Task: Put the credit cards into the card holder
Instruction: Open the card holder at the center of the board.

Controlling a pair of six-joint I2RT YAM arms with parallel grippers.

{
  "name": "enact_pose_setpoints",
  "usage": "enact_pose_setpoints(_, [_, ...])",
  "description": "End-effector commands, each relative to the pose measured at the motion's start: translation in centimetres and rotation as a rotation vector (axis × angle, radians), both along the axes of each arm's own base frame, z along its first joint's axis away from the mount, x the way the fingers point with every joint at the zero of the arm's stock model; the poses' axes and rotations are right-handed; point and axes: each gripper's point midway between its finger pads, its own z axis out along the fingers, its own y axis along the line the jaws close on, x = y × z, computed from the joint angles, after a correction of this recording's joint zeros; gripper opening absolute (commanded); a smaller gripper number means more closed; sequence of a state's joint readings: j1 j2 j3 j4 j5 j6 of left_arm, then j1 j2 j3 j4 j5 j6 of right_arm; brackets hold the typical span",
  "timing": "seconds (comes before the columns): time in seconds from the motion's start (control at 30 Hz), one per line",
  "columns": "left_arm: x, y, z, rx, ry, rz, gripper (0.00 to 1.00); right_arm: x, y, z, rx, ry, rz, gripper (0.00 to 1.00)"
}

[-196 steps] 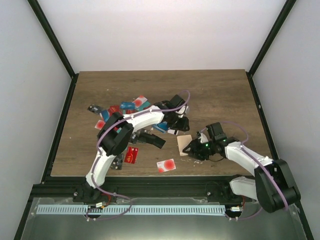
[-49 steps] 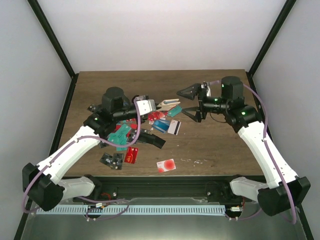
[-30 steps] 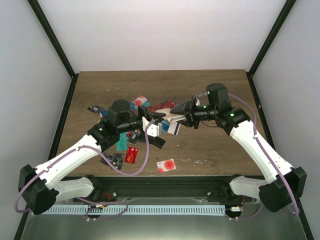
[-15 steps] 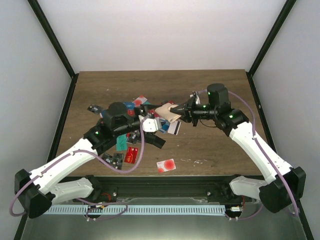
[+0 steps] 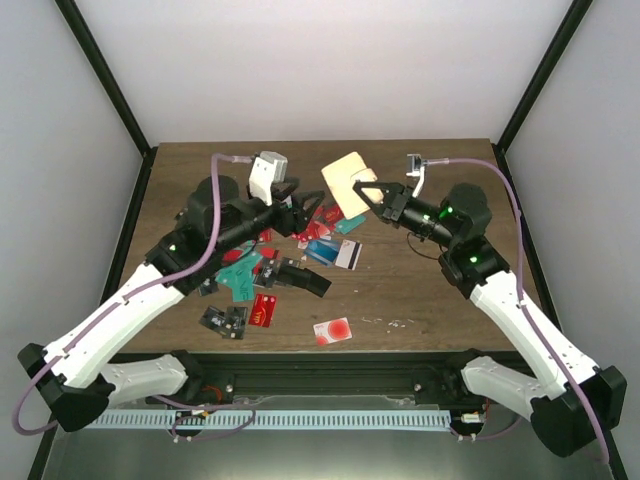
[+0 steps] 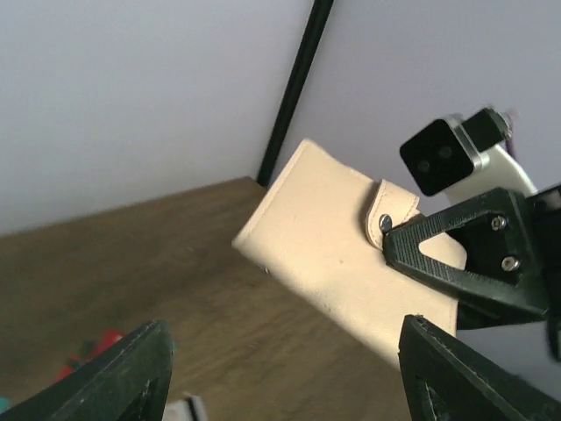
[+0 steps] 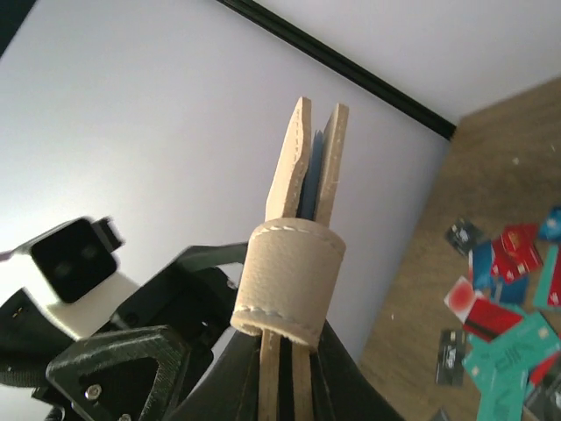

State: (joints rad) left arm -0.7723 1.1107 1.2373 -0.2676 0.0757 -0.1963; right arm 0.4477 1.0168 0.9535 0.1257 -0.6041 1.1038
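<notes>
The tan card holder point(image 5: 345, 182) hangs in the air above the table's middle, snap tab closed, with my right gripper point(image 5: 369, 198) shut on its tab end. The right wrist view shows the card holder point(image 7: 289, 272) edge-on between the gripper's fingers point(image 7: 232, 390), a blue card edge showing in its slot. My left gripper point(image 5: 298, 205) stands open just left of it, not touching; in the left wrist view the card holder point(image 6: 329, 254) lies ahead of the spread fingers point(image 6: 123, 377). Several credit cards point(image 5: 312, 232) lie piled on the table below.
More cards lie toward the front: teal ones point(image 5: 240, 272), a red one point(image 5: 264, 310), a dark one point(image 5: 223, 318) and a white card with a red circle point(image 5: 333, 331). A black object point(image 5: 303, 279) lies by the pile. White walls enclose the wooden table point(image 5: 430, 290).
The left gripper has let go of the card holder, opened and pulled back to the left. The right gripper has shut on the holder and taken it from the left one.
</notes>
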Motion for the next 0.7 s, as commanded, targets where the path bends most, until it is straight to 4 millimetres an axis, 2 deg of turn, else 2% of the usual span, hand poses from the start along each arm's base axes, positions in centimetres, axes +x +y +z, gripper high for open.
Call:
enact_pose_setpoints(0.0, [-0.6, -1.7, -1.0, -0.278, 0.39, -0.037, 0.72, -0.7, -0.7, 4.2, 0.07, -0.264, -0.032, 0.01])
enact_pose_setpoints(0.03, [-0.7, -2.0, -1.4, -0.327, 0.433, -0.051, 0.7, -0.9, -0.7, 4.5, 0.076, -0.283, -0.029, 0.01])
enact_pose_setpoints(0.13, [-1.1, -2.6, -0.7, -0.488, 0.496, -0.114, 0.67, -1.4, -0.7, 4.9, 0.093, -0.319, -0.015, 0.01])
enact_pose_setpoints(0.27, [-1.3, -3.0, 0.2, -0.591, 0.515, -0.17, 0.64, -2.0, -0.5, 4.9, 0.115, -0.329, 0.018, 0.01])
enact_pose_setpoints(0.53, [-2.2, -4.2, 1.4, -0.685, 0.524, -0.314, 0.55, -2.6, -0.5, 4.5, 0.115, -0.32, 0.04, 0.01])
enact_pose_setpoints(0.67, [-2.0, -4.0, 1.6, -0.681, 0.506, -0.296, 0.52, -2.7, -0.4, 4.3, 0.111, -0.31, 0.051, 0.01])
